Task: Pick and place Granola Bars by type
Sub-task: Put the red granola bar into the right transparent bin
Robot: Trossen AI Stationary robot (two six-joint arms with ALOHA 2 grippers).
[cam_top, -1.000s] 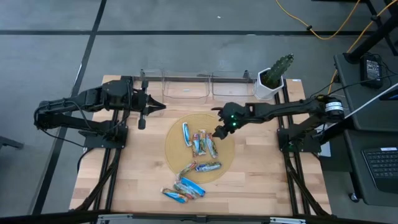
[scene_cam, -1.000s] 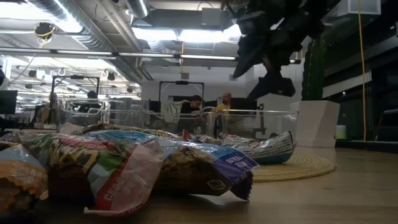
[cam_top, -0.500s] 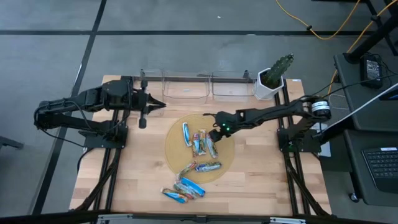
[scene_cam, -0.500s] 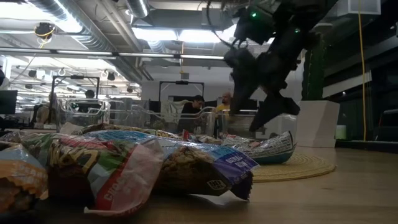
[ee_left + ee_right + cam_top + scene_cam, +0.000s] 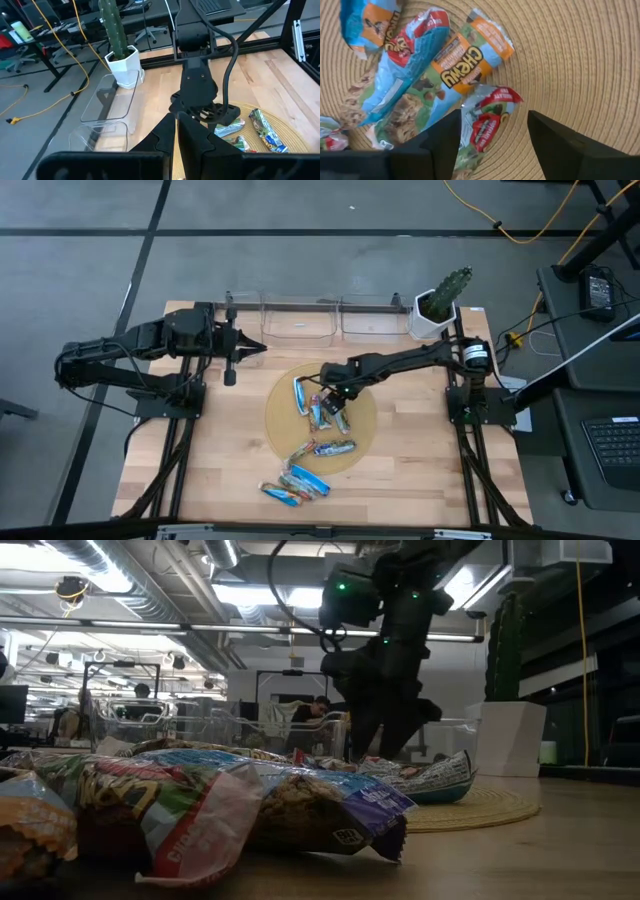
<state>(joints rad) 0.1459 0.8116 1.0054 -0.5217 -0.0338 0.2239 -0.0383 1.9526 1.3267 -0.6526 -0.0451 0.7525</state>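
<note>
the mat [image 5: 570, 60] under the right gripper [image 5: 492, 145] is tan, woven in concentric rings. between the gripper's dark fingers [image 5: 432, 145] lies a silver bar [image 5: 487, 117] printed red and green. just beyond the fingers, a blue bar [image 5: 457, 67] carries an orange band with yellow lettering, beside a blue one [image 5: 402, 70] marked red, perhaps with a green end. the table [image 5: 420, 460] is pale striped wood.

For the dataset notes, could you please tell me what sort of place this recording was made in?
Most likely an open-plan robotics lab or office workspace: exposed ceiling ducts, people seated at desks behind the table, and a keyboard on a neighbouring workstation.
</note>
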